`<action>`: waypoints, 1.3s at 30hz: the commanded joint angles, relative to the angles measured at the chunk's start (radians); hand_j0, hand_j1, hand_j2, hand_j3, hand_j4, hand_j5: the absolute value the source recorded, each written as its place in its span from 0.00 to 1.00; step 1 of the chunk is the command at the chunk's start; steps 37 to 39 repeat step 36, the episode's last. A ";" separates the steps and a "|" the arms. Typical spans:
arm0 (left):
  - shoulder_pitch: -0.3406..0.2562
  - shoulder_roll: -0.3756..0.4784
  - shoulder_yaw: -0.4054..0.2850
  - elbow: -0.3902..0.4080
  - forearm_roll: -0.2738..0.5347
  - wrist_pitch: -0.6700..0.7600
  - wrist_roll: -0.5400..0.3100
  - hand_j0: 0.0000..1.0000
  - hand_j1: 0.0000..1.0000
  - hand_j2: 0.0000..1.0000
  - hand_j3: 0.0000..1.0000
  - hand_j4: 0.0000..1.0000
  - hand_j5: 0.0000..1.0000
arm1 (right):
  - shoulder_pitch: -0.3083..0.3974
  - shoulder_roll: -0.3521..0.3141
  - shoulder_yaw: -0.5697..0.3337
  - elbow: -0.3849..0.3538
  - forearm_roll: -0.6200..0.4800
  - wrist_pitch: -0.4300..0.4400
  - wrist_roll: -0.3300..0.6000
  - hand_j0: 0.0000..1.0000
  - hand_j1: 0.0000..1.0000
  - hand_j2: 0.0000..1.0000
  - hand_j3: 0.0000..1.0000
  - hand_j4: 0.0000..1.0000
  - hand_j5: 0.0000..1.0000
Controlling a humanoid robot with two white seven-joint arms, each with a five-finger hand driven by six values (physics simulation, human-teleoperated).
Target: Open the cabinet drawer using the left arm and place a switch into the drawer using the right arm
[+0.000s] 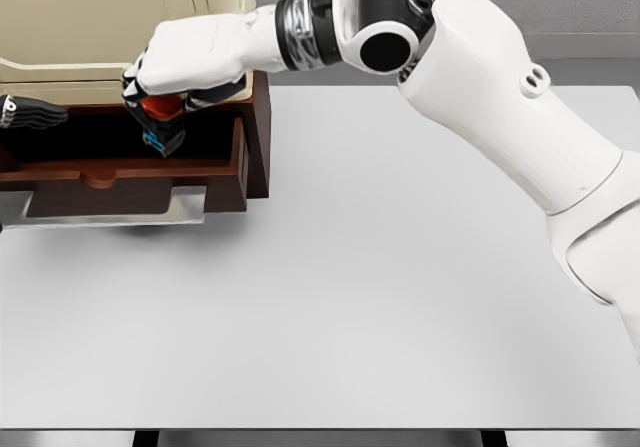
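Note:
A brown wooden cabinet [258, 137] stands at the table's far left with its drawer [120, 175] pulled out toward me. My right hand [170, 92] reaches across from the right and hovers over the open drawer, fingers curled around a switch [162, 125], a dark device with a red end and a blue end. The switch hangs just above the drawer's inside. At the left edge, dark fingertips of my left hand [30, 114] show beside the cabinet; I cannot see how they are set.
The top of the cabinet is cream and panelled. The white table [380, 297] stretches out to the right and front. My right forearm [480, 77] spans the upper middle of the view.

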 commanded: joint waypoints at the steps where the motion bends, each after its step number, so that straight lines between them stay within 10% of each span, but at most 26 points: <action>1: 0.000 0.001 0.000 0.000 0.004 0.000 0.000 1.00 1.00 1.00 1.00 1.00 1.00 | -0.002 0.013 0.008 0.033 0.002 0.003 0.000 0.39 0.39 0.39 0.39 0.39 0.39; 2: 0.000 0.001 0.000 0.000 0.004 0.000 0.000 1.00 1.00 1.00 1.00 1.00 1.00 | -0.005 0.015 0.008 0.041 0.002 0.003 0.000 0.44 0.44 0.44 0.44 0.44 0.44; 4: 0.000 0.001 0.002 0.000 0.004 0.000 0.000 1.00 1.00 1.00 1.00 1.00 1.00 | -0.003 0.015 -0.012 0.043 0.062 0.003 0.000 1.00 1.00 1.00 1.00 1.00 1.00; 11: 0.000 0.005 0.002 0.000 0.004 -0.001 0.000 1.00 1.00 1.00 1.00 1.00 1.00 | 0.003 -0.018 -0.038 -0.088 0.059 0.003 0.000 1.00 1.00 1.00 1.00 1.00 1.00; 16: 0.000 -0.001 0.005 0.000 0.004 -0.001 0.000 1.00 1.00 1.00 1.00 1.00 1.00 | 0.115 -0.412 -0.242 -0.444 0.028 0.003 0.000 1.00 1.00 1.00 1.00 1.00 1.00; 20: -0.026 -0.074 0.009 -0.001 0.006 0.013 0.000 1.00 1.00 1.00 1.00 1.00 1.00 | 0.284 -0.853 -0.236 -0.539 -0.151 0.003 0.000 1.00 1.00 1.00 1.00 1.00 1.00; 22: -0.038 -0.139 0.009 -0.001 0.006 0.004 0.000 1.00 1.00 1.00 1.00 1.00 1.00 | 0.412 -0.959 -0.239 -0.571 -0.145 0.003 0.000 1.00 1.00 1.00 1.00 1.00 1.00; 29: -0.048 -0.332 0.006 -0.003 0.003 -0.127 0.000 1.00 1.00 1.00 1.00 1.00 1.00 | 0.531 -1.041 -0.248 -0.582 -0.143 0.003 0.000 1.00 1.00 1.00 1.00 1.00 1.00; 39: -0.041 -0.351 0.003 -0.003 0.001 -0.133 0.000 1.00 1.00 1.00 1.00 1.00 1.00 | 0.532 -1.042 -0.245 -0.583 -0.145 0.003 0.000 1.00 1.00 1.00 1.00 1.00 1.00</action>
